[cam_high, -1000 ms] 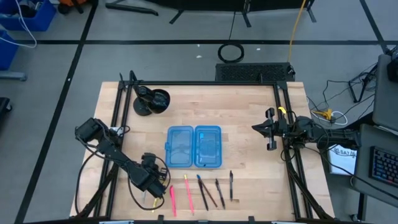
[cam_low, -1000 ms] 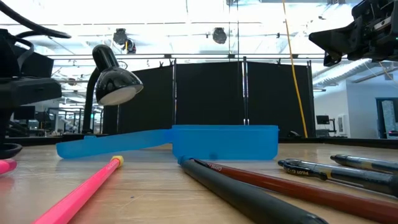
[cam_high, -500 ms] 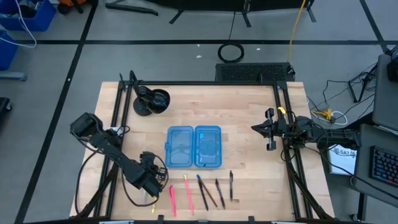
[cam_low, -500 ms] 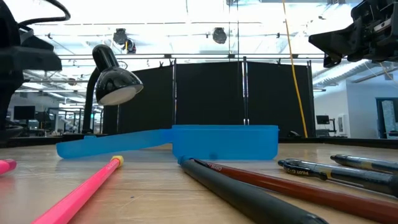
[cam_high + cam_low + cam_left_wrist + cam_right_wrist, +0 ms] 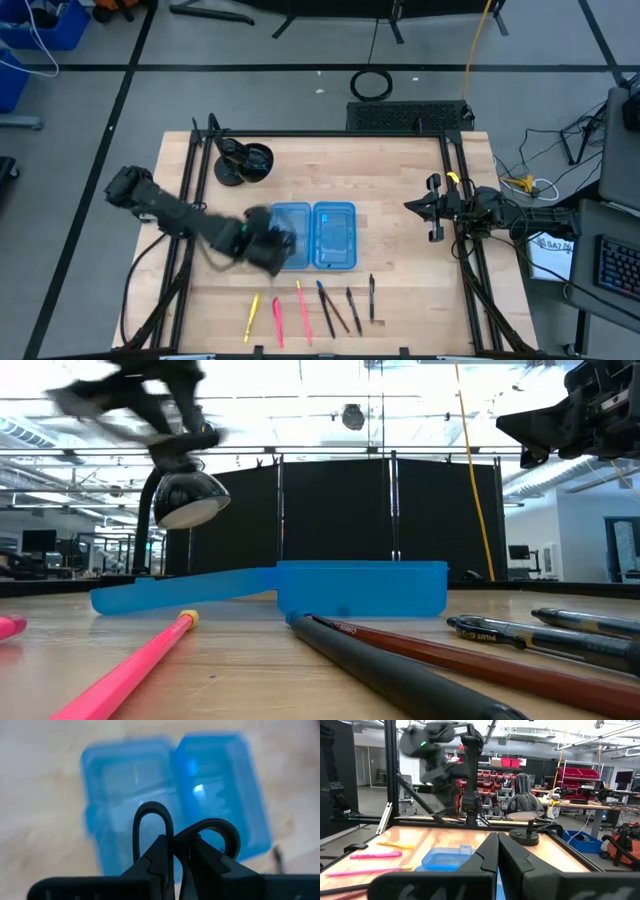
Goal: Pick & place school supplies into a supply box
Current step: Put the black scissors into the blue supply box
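My left gripper (image 5: 177,843) is shut on small scissors whose two black handle loops (image 5: 152,806) stick out past its fingertips. It hangs, blurred, above the left half of the open translucent blue supply box (image 5: 312,235), as the high view (image 5: 265,245) and low view (image 5: 150,400) show. Several pens and pencils lie in a row near the table's near edge, from a yellow one (image 5: 252,315) to a black one (image 5: 371,298). My right gripper (image 5: 435,210) waits shut at the table's right edge. My left gripper pinches the scissors between its two fingers just behind the handle loops (image 5: 170,827). The blades are hidden by the fingers. The fingers slant down from the table's left side. The scissors are lifted clear, loops foremost, above the box.
A black desk lamp (image 5: 243,162) stands at the far left of the table, beyond the box. The black frame rails run along the left (image 5: 190,200) and right (image 5: 462,230) table edges. Bare wood lies between the box and my right gripper.
My left gripper has risen from the near left of the table, beside the pens, and swung toward the far right until it is over the box's left half, tipping and rolling as it went. It has stayed shut on the scissors. The yellow pen now shows fully.
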